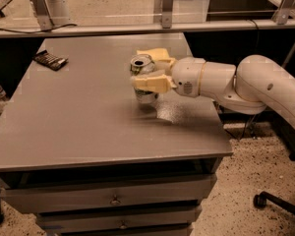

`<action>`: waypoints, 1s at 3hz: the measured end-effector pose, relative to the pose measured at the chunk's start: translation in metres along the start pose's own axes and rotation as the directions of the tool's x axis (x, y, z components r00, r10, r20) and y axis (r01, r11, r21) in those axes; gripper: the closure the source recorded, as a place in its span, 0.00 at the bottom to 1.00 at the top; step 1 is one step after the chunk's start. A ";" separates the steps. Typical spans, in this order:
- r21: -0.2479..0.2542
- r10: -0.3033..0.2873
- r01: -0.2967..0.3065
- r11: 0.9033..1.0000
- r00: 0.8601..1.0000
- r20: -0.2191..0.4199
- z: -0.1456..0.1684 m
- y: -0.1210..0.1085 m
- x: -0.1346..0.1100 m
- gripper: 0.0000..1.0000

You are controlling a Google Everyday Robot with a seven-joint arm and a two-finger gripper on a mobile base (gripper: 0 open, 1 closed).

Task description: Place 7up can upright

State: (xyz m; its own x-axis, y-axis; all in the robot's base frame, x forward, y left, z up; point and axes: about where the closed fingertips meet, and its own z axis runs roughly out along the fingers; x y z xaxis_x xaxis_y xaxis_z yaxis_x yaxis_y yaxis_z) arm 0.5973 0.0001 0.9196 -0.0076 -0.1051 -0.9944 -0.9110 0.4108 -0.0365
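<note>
The 7up can [143, 73] is a silver-white can with green lettering and a shiny metal top. It stands nearly upright just above or on the grey table [78, 122], right of the table's middle. My gripper [148, 69] reaches in from the right on a white arm [255, 85]. Its cream fingers [152, 82] are shut on the can, one in front and one behind it. The can's lower end shows below the front finger, with its shadow right under it.
A small dark packet [50, 59] lies at the table's far left corner. Drawers [113, 198] sit under the table front. A white stand [42, 4] and a rail are behind the table. A chair wheel [259, 199] is on the floor at right.
</note>
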 end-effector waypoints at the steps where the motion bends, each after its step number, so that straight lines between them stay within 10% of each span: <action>1: -0.012 0.012 -0.012 1.000 1.000 0.016 -0.004 -0.005 0.010 1.00; 3: -0.040 0.024 -0.023 0.999 1.000 0.021 -0.011 -0.011 0.022 0.59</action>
State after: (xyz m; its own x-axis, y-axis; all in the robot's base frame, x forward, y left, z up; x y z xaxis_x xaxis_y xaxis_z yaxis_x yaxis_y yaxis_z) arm 0.6025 -0.0169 0.8989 -0.0209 -0.0767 -0.9968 -0.9265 0.3761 -0.0095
